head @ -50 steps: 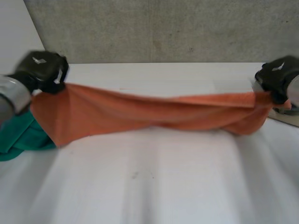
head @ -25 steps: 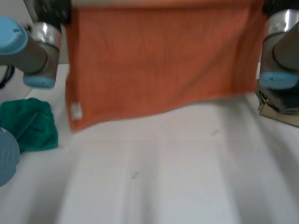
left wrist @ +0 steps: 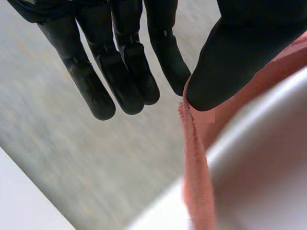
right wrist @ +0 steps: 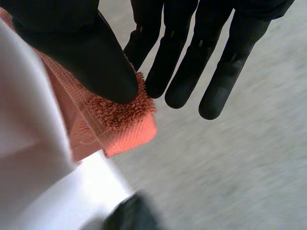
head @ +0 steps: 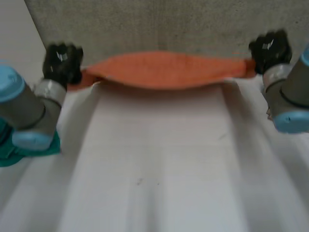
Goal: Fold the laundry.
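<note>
The orange towel (head: 161, 71) was stretched along the far edge of the counter (head: 159, 183), the left hand (head: 62, 64) pinching its left corner and the right hand (head: 269, 48) its right corner, thumb against straight fingers (right wrist: 182, 72)

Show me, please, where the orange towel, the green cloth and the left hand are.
orange towel (head: 161, 71): head view, the middle of its stretched span.
green cloth (head: 9, 158): head view, a visible fold of it.
left hand (head: 62, 64): head view, the back of the hand.
</note>
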Action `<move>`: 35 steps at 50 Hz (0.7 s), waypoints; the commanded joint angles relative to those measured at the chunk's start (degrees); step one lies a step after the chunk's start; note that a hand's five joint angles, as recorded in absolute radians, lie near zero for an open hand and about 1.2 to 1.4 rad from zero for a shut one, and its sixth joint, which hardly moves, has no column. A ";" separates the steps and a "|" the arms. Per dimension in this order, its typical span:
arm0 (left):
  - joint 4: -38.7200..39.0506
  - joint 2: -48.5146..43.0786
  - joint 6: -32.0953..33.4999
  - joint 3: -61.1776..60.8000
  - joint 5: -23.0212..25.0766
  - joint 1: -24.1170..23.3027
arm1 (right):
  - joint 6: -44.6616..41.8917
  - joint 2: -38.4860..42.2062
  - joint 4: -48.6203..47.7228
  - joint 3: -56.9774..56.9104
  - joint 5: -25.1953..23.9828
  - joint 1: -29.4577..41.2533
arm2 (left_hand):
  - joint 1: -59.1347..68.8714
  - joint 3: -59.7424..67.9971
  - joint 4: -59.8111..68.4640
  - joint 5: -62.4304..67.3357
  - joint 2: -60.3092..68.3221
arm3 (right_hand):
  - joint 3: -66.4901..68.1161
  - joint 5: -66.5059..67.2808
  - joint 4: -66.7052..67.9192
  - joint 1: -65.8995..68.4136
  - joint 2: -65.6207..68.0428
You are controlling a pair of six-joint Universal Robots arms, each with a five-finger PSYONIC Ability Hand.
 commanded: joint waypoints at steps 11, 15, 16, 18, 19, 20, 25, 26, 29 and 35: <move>0.15 1.56 10.58 -21.16 7.85 1.76 | 0.33 -6.46 5.19 22.93 -6.42 -6.63 | 12.47 11.47 11.02 14.54 11.23 | 11.40 11.48 11.10 14.94 11.66; 0.23 1.65 10.32 -20.20 11.19 4.39 | 0.77 -6.55 5.19 23.54 -6.60 -6.89 | -11.02 -12.02 -12.47 -8.95 -12.26 | 11.40 11.48 11.10 14.94 11.66; 0.23 1.56 10.23 -19.85 11.72 4.66 | 1.38 -6.55 5.19 23.63 -6.60 -6.89 | -13.72 -14.72 -15.17 -11.65 -14.96 | 11.40 11.48 11.10 14.94 11.66; -0.11 1.30 10.14 -18.89 12.86 5.45 | 2.44 -6.55 5.19 23.72 -6.68 -6.98 | -25.61 -26.61 -27.06 -23.54 -26.85 | 11.40 11.48 11.10 14.94 11.66; -0.29 1.03 10.05 -18.44 13.13 5.62 | 3.57 -6.55 5.10 23.98 -6.77 -7.24 | -26.52 -27.52 -27.97 -24.45 -27.77 | 11.40 11.48 11.10 14.94 11.66; -0.47 0.86 9.96 -17.92 13.39 5.89 | 4.02 -6.63 5.10 24.16 -6.77 -7.33 | -26.20 -27.20 -27.65 -24.13 -27.44 | 11.40 11.48 11.10 14.94 11.66; -2.13 0.07 8.21 -16.77 13.74 7.73 | 5.08 -6.63 5.10 24.42 -6.86 -7.60 | -26.53 -27.53 -27.98 -24.46 -27.77 | 11.40 11.48 11.10 14.94 11.66; -2.49 -0.02 7.94 -16.77 13.74 8.00 | 5.08 -6.63 5.10 24.34 -6.86 -7.68 | -26.53 -27.53 -27.98 -24.46 -27.77 | 11.40 11.48 11.10 14.94 11.66; -3.98 -0.02 7.07 -16.77 13.83 9.14 | 5.17 -6.63 5.10 24.25 -6.86 -7.86 | -26.20 -27.20 -27.65 -24.13 -27.44 | 11.40 11.48 11.10 14.94 11.66; -7.41 0.07 6.97 -17.38 13.92 10.11 | 5.17 -6.63 5.01 24.16 -6.86 -8.39 | -26.03 -27.03 -27.48 -23.96 -27.27 | 11.40 11.48 11.10 14.94 11.66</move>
